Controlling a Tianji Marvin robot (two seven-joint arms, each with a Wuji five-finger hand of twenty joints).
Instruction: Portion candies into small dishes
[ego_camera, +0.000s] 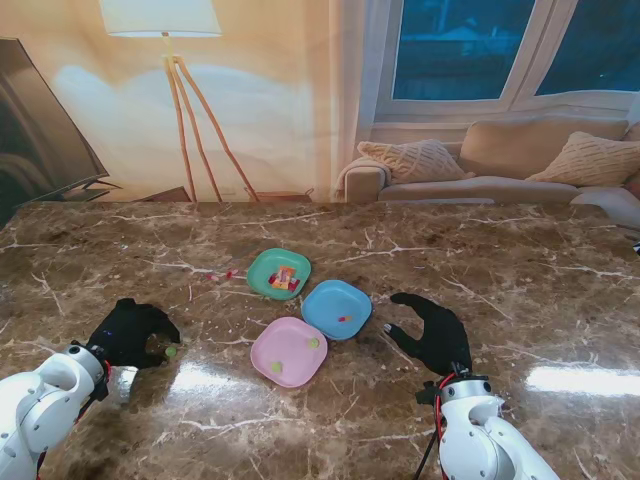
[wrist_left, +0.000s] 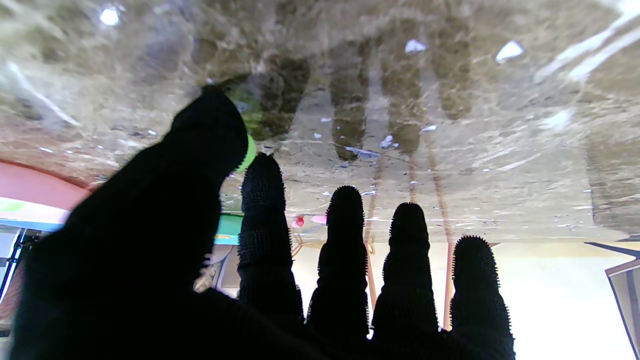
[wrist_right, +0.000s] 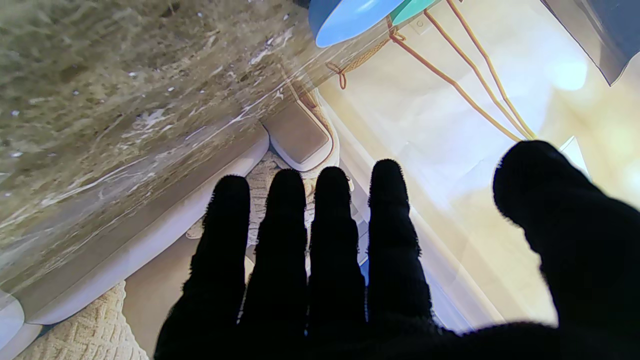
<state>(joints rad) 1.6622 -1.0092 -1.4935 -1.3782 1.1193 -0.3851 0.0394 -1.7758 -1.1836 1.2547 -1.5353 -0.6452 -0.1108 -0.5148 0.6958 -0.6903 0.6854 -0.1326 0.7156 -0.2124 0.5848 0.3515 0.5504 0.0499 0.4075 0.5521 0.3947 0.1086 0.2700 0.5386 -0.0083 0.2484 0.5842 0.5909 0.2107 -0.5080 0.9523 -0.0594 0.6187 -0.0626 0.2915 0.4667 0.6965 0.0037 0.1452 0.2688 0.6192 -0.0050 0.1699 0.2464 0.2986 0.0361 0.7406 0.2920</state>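
Green dish (ego_camera: 279, 273): farthest from me of the three, upright on the table, holds a heap of mixed-colour candies (ego_camera: 284, 279).
Blue dish (ego_camera: 337, 309): just right of and nearer than the green one, one small red candy (ego_camera: 343, 319) near its nearer edge.
Pink dish (ego_camera: 289, 352): nearest to me, touching the blue dish, two green candies (ego_camera: 313, 343) inside.
Loose green candy (ego_camera: 171, 351): at the left hand's fingertips, well left of the pink dish.
Stray pieces (ego_camera: 222, 274): pink and red bits on the table, left of the green dish.

brown marble table (ego_camera: 500, 270) with white veins, glossy. beyond its far edge: tripod floor lamp (ego_camera: 170, 60), beige sofa (ego_camera: 500, 165) with two knitted cushions (ego_camera: 415, 158), window (ego_camera: 500, 50), dark screen (ego_camera: 40, 130) at far left.
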